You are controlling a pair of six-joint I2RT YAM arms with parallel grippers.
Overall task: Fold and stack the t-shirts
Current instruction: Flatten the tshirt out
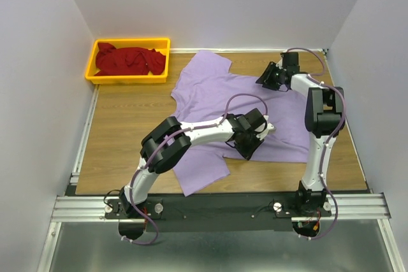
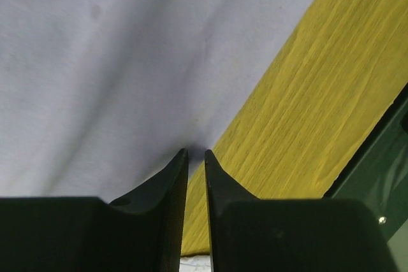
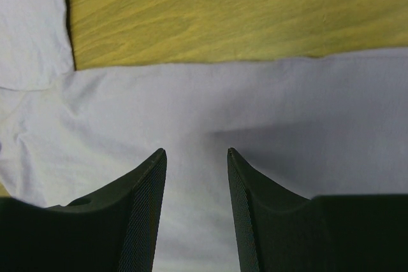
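Note:
A lavender t-shirt [image 1: 210,90] lies spread on the wooden table [image 1: 127,125]. My left gripper [image 1: 248,144] is at the shirt's near hem. In the left wrist view its jaws [image 2: 196,152] are closed to a narrow slit on the fabric's edge [image 2: 95,62], and creases run toward the tips. My right gripper [image 1: 268,79] is over the shirt's far right part. In the right wrist view it [image 3: 196,151] is open with its tips down on the lavender cloth [image 3: 287,106]. A sleeve [image 3: 32,23] shows at the upper left of that view.
A yellow bin [image 1: 102,78] at the back left holds crumpled red t-shirts [image 1: 131,60]. White walls enclose the table on three sides. A metal rail [image 1: 217,205] with the arm bases runs along the near edge.

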